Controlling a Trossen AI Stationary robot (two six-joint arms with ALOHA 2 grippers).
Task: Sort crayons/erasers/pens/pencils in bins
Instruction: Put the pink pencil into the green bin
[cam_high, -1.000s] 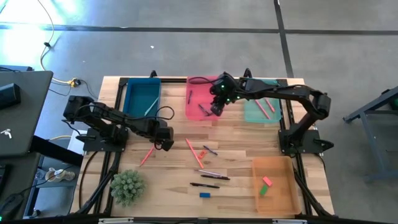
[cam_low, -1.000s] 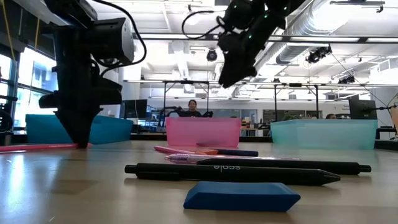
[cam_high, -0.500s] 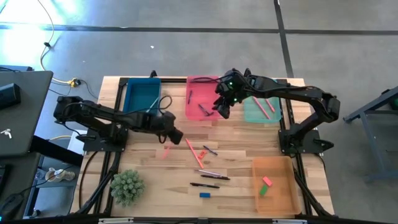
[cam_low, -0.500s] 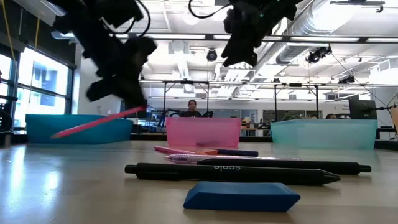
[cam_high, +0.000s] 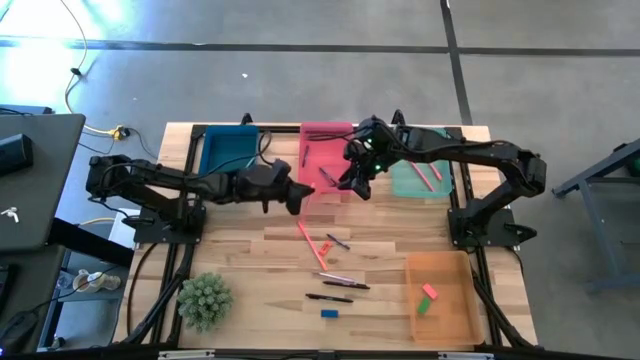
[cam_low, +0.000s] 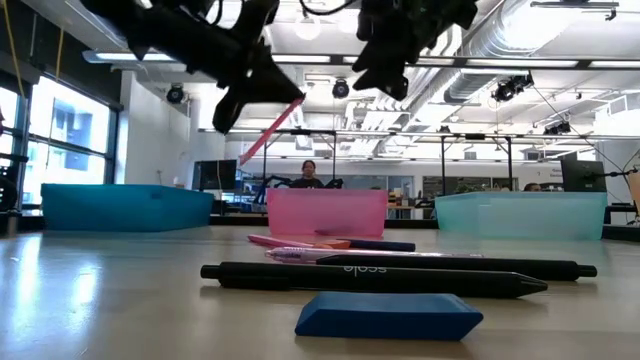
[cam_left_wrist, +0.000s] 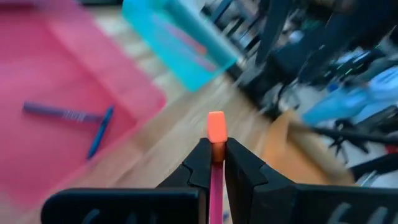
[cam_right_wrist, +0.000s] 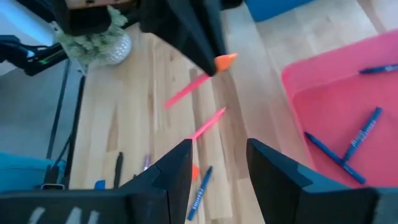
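My left pincer (cam_high: 298, 196) is raised above the counter (cam_high: 250, 290), just in front of the pink bin (cam_high: 310, 165), and pinches a salmon-pink pencil (cam_left_wrist: 215, 163) with an orange eraser tip. In the low view the pencil (cam_low: 270, 129) slants upward, clear of the counter.

My right pincer (cam_high: 352, 180) hangs over the front edge of the pink bin, close to my left pincer, with its fingers (cam_right_wrist: 171, 171) spread and nothing between them.

The pink bin holds pens (cam_right_wrist: 341, 146). The teal bin (cam_high: 405, 178) holds pink sticks (cam_high: 430, 170). The blue bin (cam_high: 228, 155) lies at the far left of the row. The orange bin (cam_high: 443, 300) lies at the near right and holds a pink eraser (cam_high: 429, 291) and a green eraser (cam_high: 421, 307).

On the counter between the bins lie another salmon-pink pencil (cam_high: 311, 244), several dark pens (cam_high: 340, 283) and a blue eraser (cam_high: 329, 313). In the low view the blue eraser (cam_low: 388, 315) lies nearest, a black pen (cam_low: 370, 278) just behind it.

A small plant (cam_high: 205, 300) stands at the near left.
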